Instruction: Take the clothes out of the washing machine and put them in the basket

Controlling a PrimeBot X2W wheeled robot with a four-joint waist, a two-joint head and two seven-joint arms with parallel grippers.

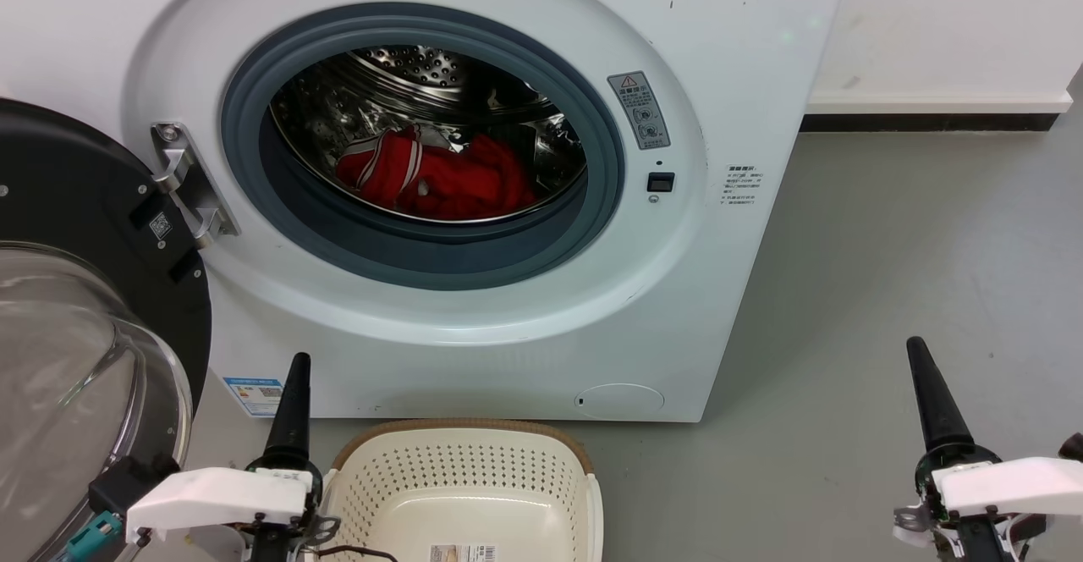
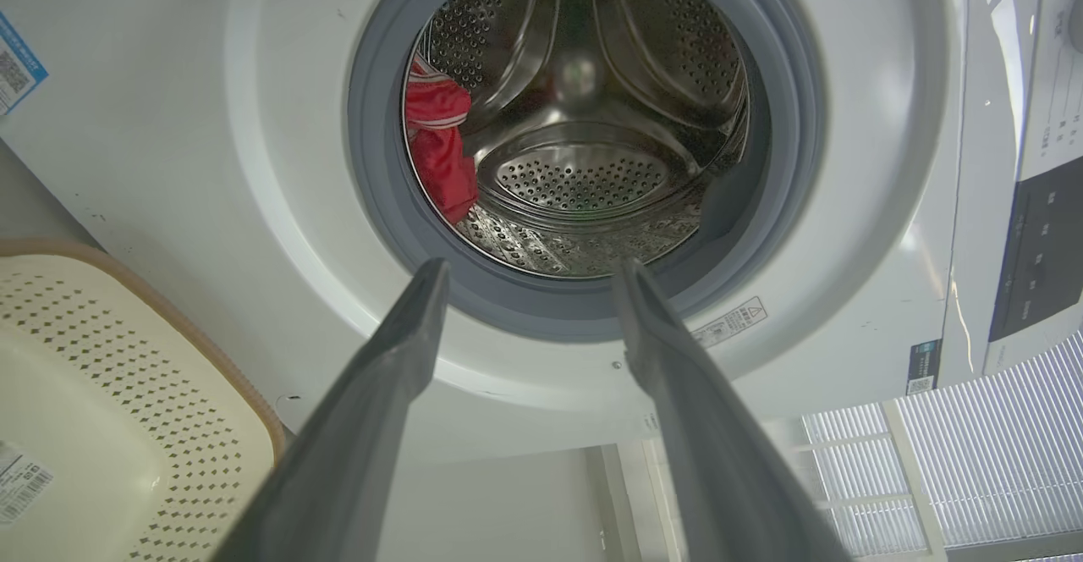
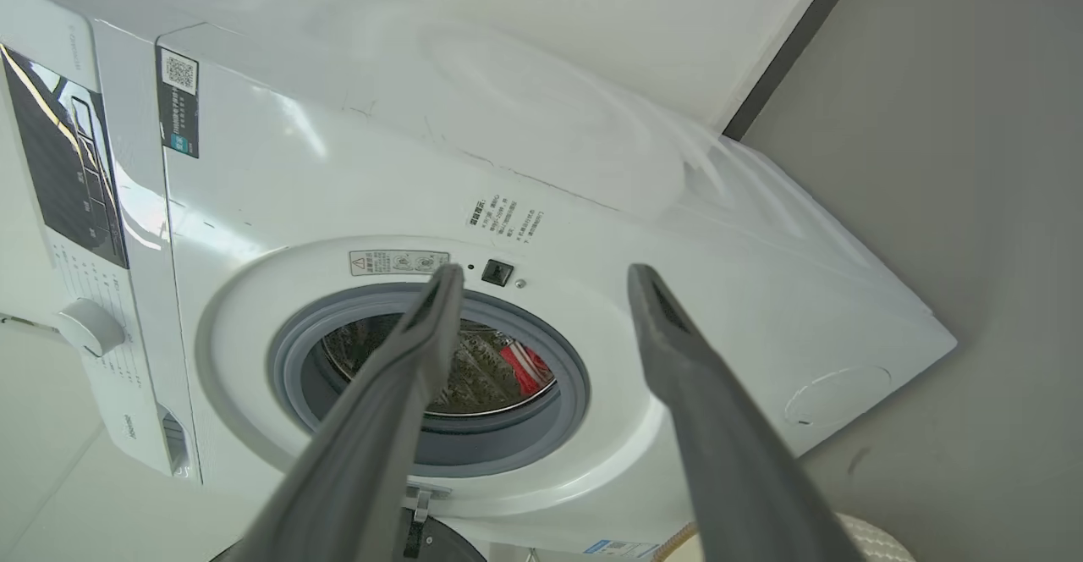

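**Grey floor [image 1: 888, 291], open washing machine [image 1: 744, 54]**

The floor is bare beside the washing machine. The clothes [image 1: 440, 177] lie low inside its drum [image 1: 406, 67]. The basket [image 1: 461, 469] sits in front of it. Your left claw [image 2: 531, 267] and right claw [image 3: 548, 272] are both spread apart, holding nothing. Reach too low and a claw may hit its rubber ring [image 1: 423, 261].
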